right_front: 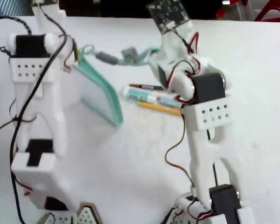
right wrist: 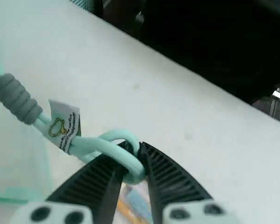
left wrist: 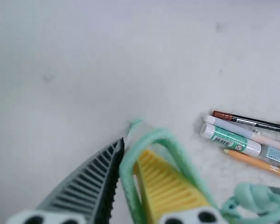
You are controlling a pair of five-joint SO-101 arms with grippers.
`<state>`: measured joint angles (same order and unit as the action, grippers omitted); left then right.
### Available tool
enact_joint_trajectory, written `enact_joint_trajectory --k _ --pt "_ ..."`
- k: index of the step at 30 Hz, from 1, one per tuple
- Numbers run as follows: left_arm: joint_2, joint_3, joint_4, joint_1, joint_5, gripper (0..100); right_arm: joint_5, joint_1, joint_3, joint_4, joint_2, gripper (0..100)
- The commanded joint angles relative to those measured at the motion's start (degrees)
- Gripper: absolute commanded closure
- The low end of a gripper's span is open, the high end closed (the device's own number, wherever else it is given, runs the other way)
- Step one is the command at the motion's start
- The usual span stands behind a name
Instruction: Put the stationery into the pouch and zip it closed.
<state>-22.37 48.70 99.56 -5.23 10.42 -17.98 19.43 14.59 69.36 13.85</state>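
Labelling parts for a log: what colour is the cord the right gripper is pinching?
Mint green; the cord shows best in the right wrist view.

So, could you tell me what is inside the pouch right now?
The pouch presents its pale side, which covers the inside. A brown pen, a green-labelled tube and a yellow pencil lie on the table beside it.

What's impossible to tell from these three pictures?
- High view: the right arm hides one end of the stationery.
- High view: the zip of the pouch is too blurred to judge open or closed.
- Left wrist view: the left hand gripping the pouch covers its rim; the frame edge cuts off the rest.
- Right wrist view: the right hand, pinching the cord, hides most of the blurred stationery beneath it.
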Motion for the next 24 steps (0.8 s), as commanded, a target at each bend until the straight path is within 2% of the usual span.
enact_joint_trajectory --k 1,5,10,14,17,24 --pt "-10.07 4.75 2.02 0.92 0.88 98 1.41 1.89 0.44 -7.60 0.66 98.1" --pt "-13.49 7.91 2.20 1.54 0.88 98 7.82 2.95 1.58 -10.07 2.24 98.1" --pt "-16.22 8.09 1.93 1.45 0.88 98 10.73 3.12 4.57 -9.98 7.60 98.1" --pt "-16.40 8.18 1.85 1.45 0.88 98 10.02 6.99 8.35 -8.84 12.79 98.2" --pt "-16.40 8.18 1.93 1.36 0.88 98 6.86 9.71 10.90 -6.29 14.64 98.2" --pt "-16.40 7.74 2.37 1.27 0.62 98 4.57 9.54 19.34 5.05 14.99 98.2"
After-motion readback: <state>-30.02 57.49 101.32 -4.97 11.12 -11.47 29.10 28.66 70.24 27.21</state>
